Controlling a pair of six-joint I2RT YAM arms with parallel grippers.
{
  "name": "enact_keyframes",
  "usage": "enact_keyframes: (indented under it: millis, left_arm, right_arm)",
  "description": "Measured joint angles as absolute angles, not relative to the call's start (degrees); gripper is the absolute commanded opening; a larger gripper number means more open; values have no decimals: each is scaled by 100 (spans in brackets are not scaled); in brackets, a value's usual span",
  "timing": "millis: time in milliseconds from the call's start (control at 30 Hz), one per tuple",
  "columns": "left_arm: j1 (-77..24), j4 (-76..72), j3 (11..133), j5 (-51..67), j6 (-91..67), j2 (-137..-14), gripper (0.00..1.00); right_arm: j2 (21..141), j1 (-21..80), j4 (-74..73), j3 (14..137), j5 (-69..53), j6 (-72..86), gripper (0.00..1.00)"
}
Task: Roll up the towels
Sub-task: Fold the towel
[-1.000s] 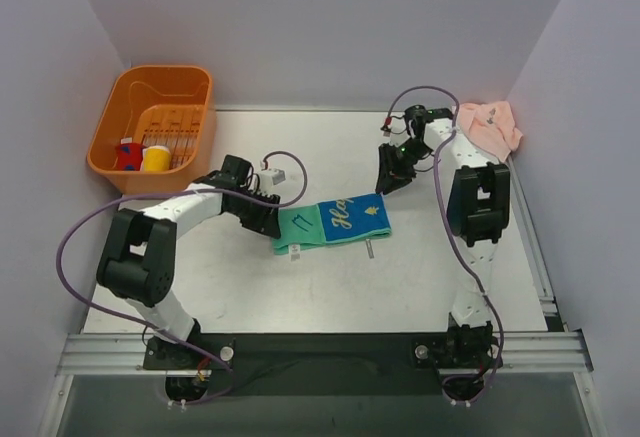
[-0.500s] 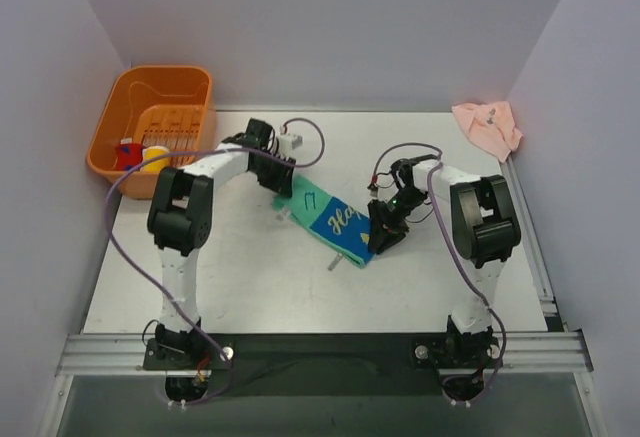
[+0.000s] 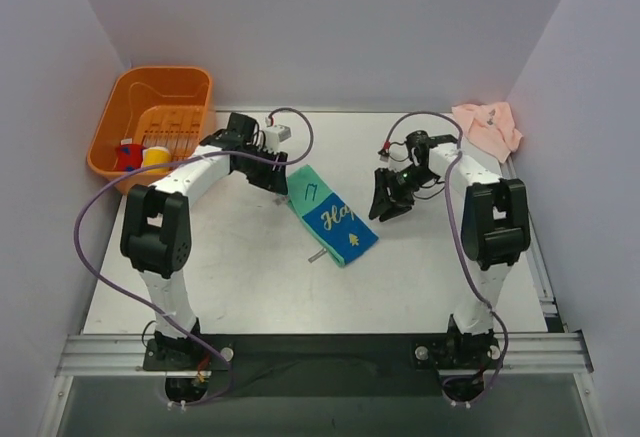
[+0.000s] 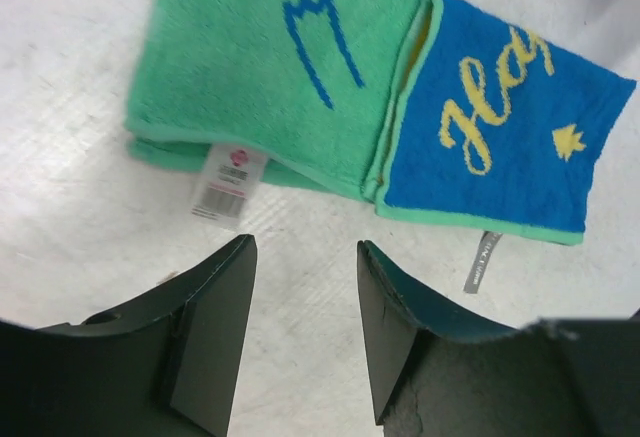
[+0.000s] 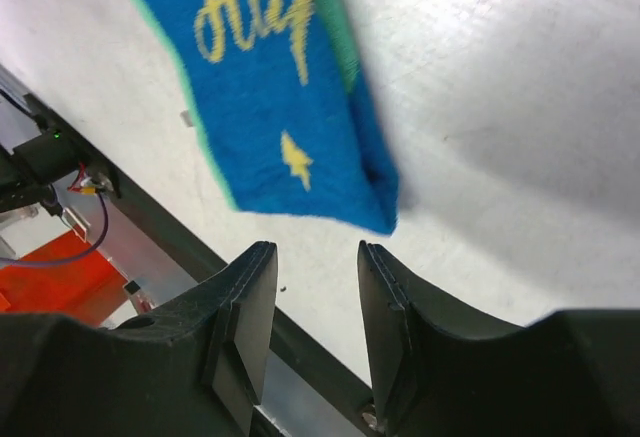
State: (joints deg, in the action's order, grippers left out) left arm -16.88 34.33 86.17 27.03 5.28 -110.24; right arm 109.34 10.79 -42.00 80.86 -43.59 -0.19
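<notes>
The green and blue towel point(image 3: 331, 215) lies folded and slanted mid-table, green half far left, blue half near right. It also shows in the left wrist view point(image 4: 330, 77) and the right wrist view point(image 5: 270, 87). The pale pink towel point(image 3: 488, 127) lies crumpled at the far right corner. My left gripper point(image 3: 281, 179) is open and empty just left of the towel's green end; in its wrist view point(image 4: 305, 257) the jaws stand apart over bare table. My right gripper point(image 3: 385, 205) is open and empty, right of the blue end, also seen in its own view point(image 5: 315, 257).
An orange basket point(image 3: 128, 94) with a red item and a yellow item stands at the far left corner. Purple cables loop from both arms. A metal rail point(image 3: 320, 347) runs along the near edge. Walls close in the left, right and back.
The towel has turned from lying across the table to a steeper slant. My right gripper let go of the blue end after moving it toward the near edge. My left gripper moved toward the far side and up off the green end.
</notes>
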Motion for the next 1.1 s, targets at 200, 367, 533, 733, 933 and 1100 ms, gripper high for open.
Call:
enact_keyframes:
  millis: [200, 367, 533, 733, 933, 1100]
  left_arm:
    - [-1796, 3269, 7819, 2950, 126, -10997, 53]
    - [-1806, 3225, 7557, 3087, -1, -11229, 49]
    - [-1804, 3164, 7780, 3260, -14, -11561, 45]
    - [-1778, 3164, 8274, 3400, 231, -11786, 55]
    - [-1730, 3089, 7137, 3448, 991, -10154, 63]
    - [-2655, 2792, 6064, 2917, 1946, -7994, 67]
  right_arm:
    - [11854, 1201, -4119, 8184, -4265, -8, 34]
    - [11966, 1398, -4064, 7830, -4285, -10, 26]
    - [11858, 1997, -4071, 7347, -4565, 58, 43]
    - [11657, 2630, -4202, 7214, -4825, 130, 53]
    - [11177, 1789, -4619, 7356, -4720, -8, 47]
    - [10792, 1614, -4469, 7828, -4694, 220, 40]
